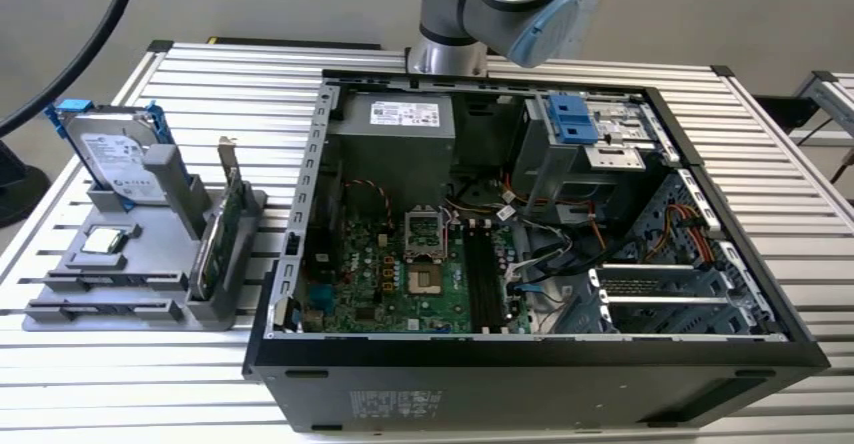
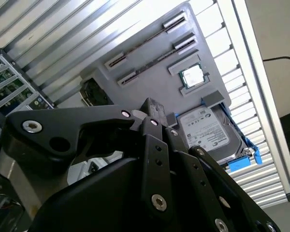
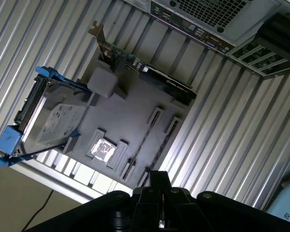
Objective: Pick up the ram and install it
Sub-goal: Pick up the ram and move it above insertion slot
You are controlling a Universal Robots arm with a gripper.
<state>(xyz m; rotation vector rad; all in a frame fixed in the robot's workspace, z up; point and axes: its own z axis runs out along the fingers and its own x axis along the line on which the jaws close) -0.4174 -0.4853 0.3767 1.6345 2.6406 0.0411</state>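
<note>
Slatted metal table (image 1: pixel 200 74) w/ grey tray (image 1: pixel 140 262), PC case (image 1: pixel 534 364); hand (image 3: pixel 159 180) pressed together above tray.

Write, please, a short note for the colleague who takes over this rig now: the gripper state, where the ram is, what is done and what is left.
Gripper: shut, holding nothing, hovering above the gray parts holder.
Ram: lying on edge in its slot on that holder, beside the open computer case; not gripped.
Done: nothing of the pickup yet.
Left: both the pickup and the install into the motherboard's memory slots.
</note>
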